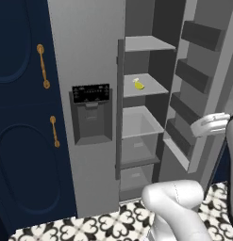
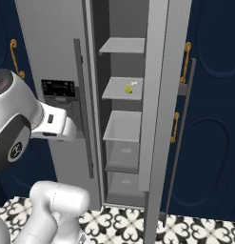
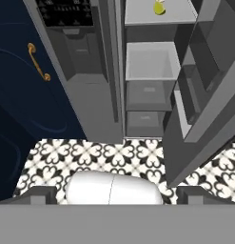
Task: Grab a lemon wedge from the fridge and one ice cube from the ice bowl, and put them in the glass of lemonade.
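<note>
the tiny bright yellow lemon wedge [image 3: 159,8] is lying on a pale grey shelf [image 3: 142,18] inside the tall grey two-door fridge [image 1: 87,56], whose right door [image 1: 203,80] is standing swung open, and it is sitting well ahead of the pincer [image 3: 117,193], a little to the right. the pincer is hanging released, jaws spread wide and holding nothing, high over the black-and-white patterned floor [image 3: 114,155]. judging from this, the coming reach is calling for a push forward into the open compartment.

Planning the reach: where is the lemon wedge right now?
The lemon wedge lies on the second shelf from the top inside the open fridge, right of the dispenser panel.
</note>
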Robot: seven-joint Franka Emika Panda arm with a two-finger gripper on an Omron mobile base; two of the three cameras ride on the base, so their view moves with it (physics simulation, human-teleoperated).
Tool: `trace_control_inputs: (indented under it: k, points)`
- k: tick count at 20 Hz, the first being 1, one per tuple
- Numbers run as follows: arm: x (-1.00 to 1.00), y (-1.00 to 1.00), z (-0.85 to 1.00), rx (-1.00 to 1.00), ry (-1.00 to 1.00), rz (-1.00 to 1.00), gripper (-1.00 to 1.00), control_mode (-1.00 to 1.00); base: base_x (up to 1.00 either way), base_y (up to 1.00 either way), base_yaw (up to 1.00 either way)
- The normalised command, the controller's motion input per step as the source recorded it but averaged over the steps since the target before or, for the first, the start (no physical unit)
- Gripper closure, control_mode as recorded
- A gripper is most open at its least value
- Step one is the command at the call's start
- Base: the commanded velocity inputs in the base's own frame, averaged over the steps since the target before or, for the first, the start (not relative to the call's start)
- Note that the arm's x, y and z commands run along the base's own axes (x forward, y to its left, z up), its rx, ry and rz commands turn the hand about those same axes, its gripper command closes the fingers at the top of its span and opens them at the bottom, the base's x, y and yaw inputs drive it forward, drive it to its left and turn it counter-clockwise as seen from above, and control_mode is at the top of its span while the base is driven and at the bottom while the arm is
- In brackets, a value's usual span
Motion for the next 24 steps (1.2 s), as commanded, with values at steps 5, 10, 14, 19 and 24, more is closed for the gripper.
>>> trace_control_inputs:
  k: [5,10,14,19,24]
  points:
    - [0.40,0.08,0.02,-0.02,0.01,0.01,-1.00,-1.00,0.00,0.00,0.00]
    - [0.01,0.01,0.00,0.00,0.02,0.01,-1.00,-1.00,0.00,0.00,0.00]
    - [0.01,0.13,-0.02,0.00,0.00,0.00,-1.00,-1.00,0.00,0.00,0.00]
    - [-0.01,0.00,0.00,0.00,0.00,0.00,-1.00,1.00,0.10,0.00,0.00]
    - [0.00,0.00,0.00,0.00,0.00,0.00,-1.00,1.00,0.81,0.22,-0.04]
